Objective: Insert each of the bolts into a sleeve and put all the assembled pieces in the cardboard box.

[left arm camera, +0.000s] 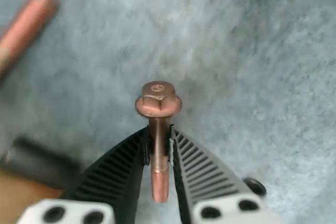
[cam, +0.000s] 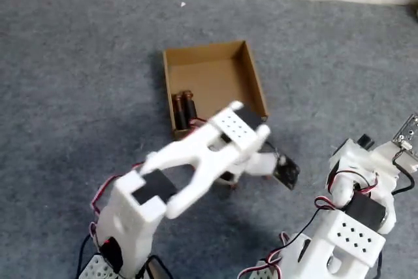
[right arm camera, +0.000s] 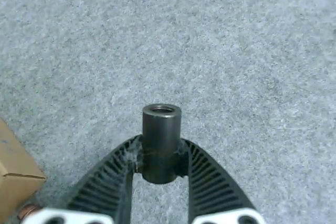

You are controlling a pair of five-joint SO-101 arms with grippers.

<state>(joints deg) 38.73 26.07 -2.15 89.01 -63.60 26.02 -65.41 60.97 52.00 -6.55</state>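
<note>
My left gripper [left arm camera: 159, 130] is shut on the shank of a copper bolt [left arm camera: 158, 103], whose hex head points away over the grey carpet. A second copper bolt [left arm camera: 23, 22] lies loose on the carpet farther off. My right gripper [right arm camera: 160, 145] is shut on a dark sleeve [right arm camera: 161, 121] held upright with its open bore facing up. The cardboard box [cam: 251, 80] sits mid-table, with a few copper and dark assembled pieces [cam: 184, 110] in its near left corner. The left arm [cam: 215, 142] reaches across the box's near edge.
The other arm [cam: 356, 227] stands at the lower right of the high view. A corner of the box [right arm camera: 13, 174] lies close beside the right gripper. Grey carpet [cam: 78, 96] covers the whole table.
</note>
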